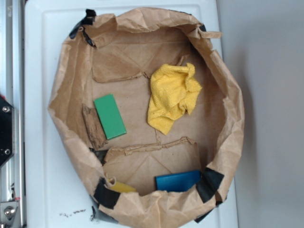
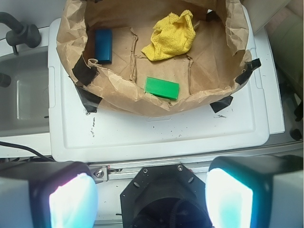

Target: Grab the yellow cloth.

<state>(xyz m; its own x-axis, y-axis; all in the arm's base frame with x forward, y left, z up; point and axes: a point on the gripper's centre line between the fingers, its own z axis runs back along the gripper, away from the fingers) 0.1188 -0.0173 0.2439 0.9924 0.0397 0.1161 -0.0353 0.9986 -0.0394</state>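
Observation:
The yellow cloth (image 1: 172, 96) lies crumpled on the floor of a brown paper-lined bin (image 1: 227, 137), toward its upper right in the exterior view. From the wrist camera the yellow cloth (image 2: 173, 35) shows far off at the top of the picture. My gripper (image 2: 151, 199) hangs well back from the bin, above the robot's black base, its two pale pads (image 2: 72, 202) spread wide with nothing between them. The exterior view does not show the gripper.
A green block (image 1: 109, 116) lies left of the cloth, a blue block (image 1: 178, 181) at the bin's near wall, and a small yellow block (image 1: 119, 186) in the corner. The bin stands on a white lid (image 2: 156, 135). A grey sink (image 2: 23, 90) is at the left.

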